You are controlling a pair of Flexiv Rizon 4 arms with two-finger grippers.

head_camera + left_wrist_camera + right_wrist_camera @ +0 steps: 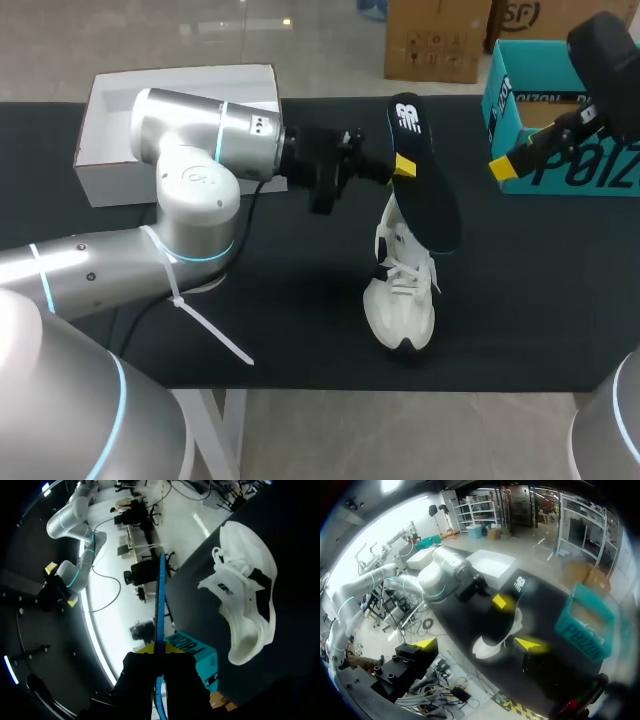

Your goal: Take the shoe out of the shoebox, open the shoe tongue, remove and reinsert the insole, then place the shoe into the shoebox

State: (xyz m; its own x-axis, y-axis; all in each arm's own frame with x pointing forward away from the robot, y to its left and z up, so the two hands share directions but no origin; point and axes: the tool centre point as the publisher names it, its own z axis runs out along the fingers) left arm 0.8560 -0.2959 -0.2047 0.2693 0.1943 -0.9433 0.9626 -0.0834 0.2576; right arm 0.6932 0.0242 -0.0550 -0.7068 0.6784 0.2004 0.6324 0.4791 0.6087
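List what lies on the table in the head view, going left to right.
White open cardboard shoebox → white lace-up sneaker → teal cardboard box. The black flat insole is held in the left pincer, above the table, so it is left out.

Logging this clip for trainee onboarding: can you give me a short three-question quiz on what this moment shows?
1. Multiple choice: what is the left gripper shut on? A) a shoelace B) the dark insole C) a cardboard lid
2. True or false: the white shoe lies inside the white shoebox.
3. Fill in: the right gripper holds nothing, and its fingers are ____.

Key: 1 B. 2 False: the white shoe rests on the black table, outside the white shoebox. 3 open.
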